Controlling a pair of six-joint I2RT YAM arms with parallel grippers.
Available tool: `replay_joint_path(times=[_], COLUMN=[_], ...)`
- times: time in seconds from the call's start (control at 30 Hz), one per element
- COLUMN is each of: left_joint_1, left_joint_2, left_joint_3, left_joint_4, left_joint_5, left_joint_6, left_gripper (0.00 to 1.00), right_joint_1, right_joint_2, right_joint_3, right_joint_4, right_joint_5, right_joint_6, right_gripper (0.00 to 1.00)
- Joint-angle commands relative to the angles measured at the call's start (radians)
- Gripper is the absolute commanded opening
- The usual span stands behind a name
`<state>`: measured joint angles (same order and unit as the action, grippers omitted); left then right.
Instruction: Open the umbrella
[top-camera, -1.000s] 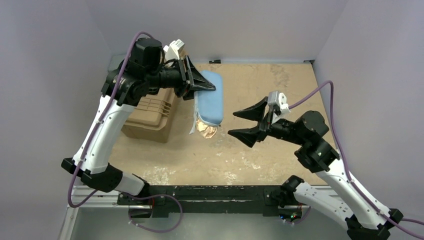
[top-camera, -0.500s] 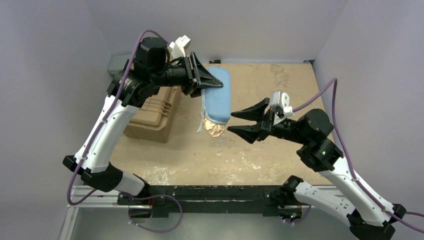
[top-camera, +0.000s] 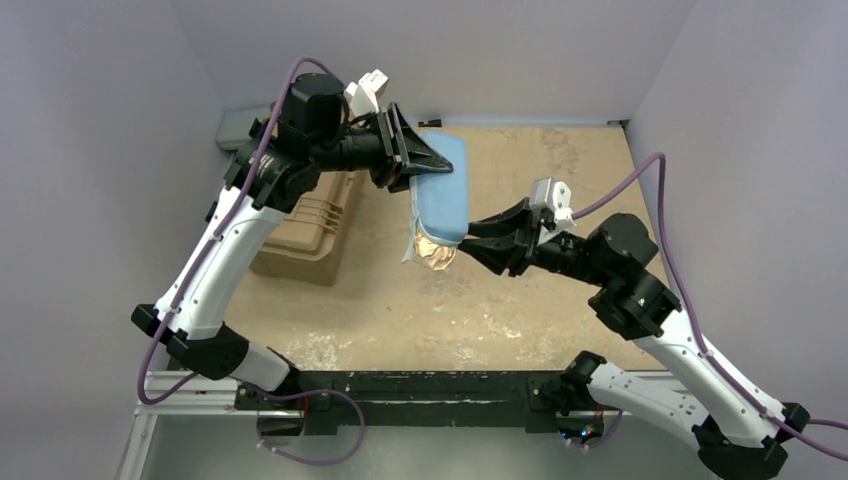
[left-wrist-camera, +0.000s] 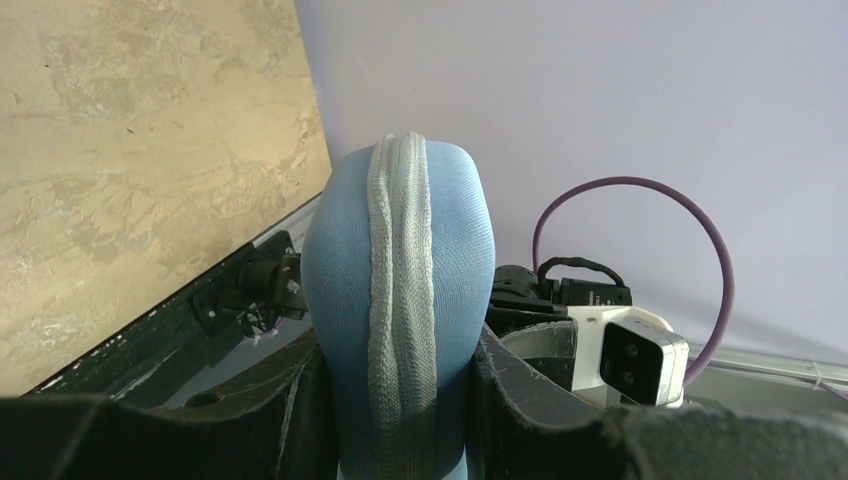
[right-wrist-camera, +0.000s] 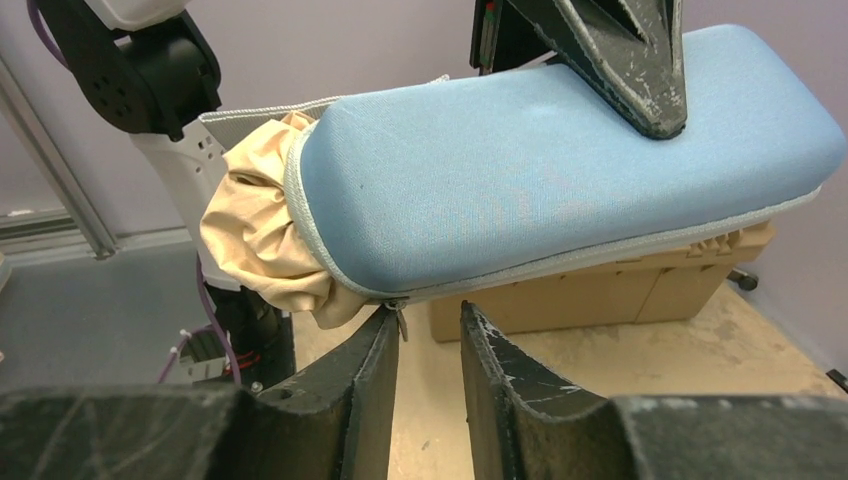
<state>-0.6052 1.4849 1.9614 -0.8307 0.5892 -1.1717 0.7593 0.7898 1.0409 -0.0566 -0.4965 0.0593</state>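
Firmly, left hand (top-camera: 435, 165) grips the blue sleeve (top-camera: 445, 200); right hand (right-wrist-camera: 425, 325), narrowly parted and empty, sits just beneath it.

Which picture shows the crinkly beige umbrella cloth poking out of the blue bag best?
The right wrist view: the crumpled pale beige umbrella cloth bulges, big and close, from the open end of the light-blue fabric sleeve. The top view shows just a small beige bit at the sleeve's near end. The left wrist view shows only the sleeve.

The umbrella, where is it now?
Top view, centre: the umbrella pokes from the near end of the blue sleeve, which the left gripper holds; the right gripper is beside it.
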Motion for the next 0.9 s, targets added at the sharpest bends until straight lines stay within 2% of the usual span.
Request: replay_joint_path(times=[0.0,0.13,0.37,0.57,0.6,0.67,0.7,0.77,0.87], left_joint_1=[-0.005,-0.006,-0.006,-0.004,-0.004,0.000,0.001,0.003,0.002], left_joint_2=[-0.017,-0.017,-0.021,-0.023,-0.023,-0.020,-0.013,0.000,0.009], left_joint_3=[0.031,0.033,0.032,0.033,0.036,0.051,0.062,0.087,0.092], left_joint_4=[0.085,0.085,0.072,0.064,0.063,0.045,0.030,-0.002,-0.016], left_joint_5=[0.012,0.012,0.008,-0.003,-0.003,-0.006,-0.008,-0.009,-0.008], left_joint_6=[-0.043,-0.043,-0.034,-0.032,-0.033,-0.037,-0.037,-0.033,-0.036], left_gripper=[0.00,0.00,0.00,0.00,0.00,0.00,0.00,0.00,0.00], right_joint_1=[0.007,0.007,0.008,0.008,0.009,0.010,0.010,0.011,0.012], right_joint_2=[0.005,0.004,0.000,-0.005,-0.008,-0.021,-0.033,-0.059,-0.069], right_joint_3=[0.012,0.008,0.010,0.026,0.033,0.039,0.034,0.017,0.003], right_joint_4=[0.014,0.015,0.017,-0.041,-0.084,-0.143,-0.165,-0.187,-0.189], right_joint_5=[0.022,0.032,0.029,-0.029,-0.033,-0.020,-0.007,0.022,0.035], right_joint_6=[-0.021,-0.025,-0.030,-0.050,-0.071,-0.119,-0.140,-0.174,-0.184], right_gripper=[0.25,0.20,0.00,0.01,0.12,0.42,0.50,0.54,0.55])
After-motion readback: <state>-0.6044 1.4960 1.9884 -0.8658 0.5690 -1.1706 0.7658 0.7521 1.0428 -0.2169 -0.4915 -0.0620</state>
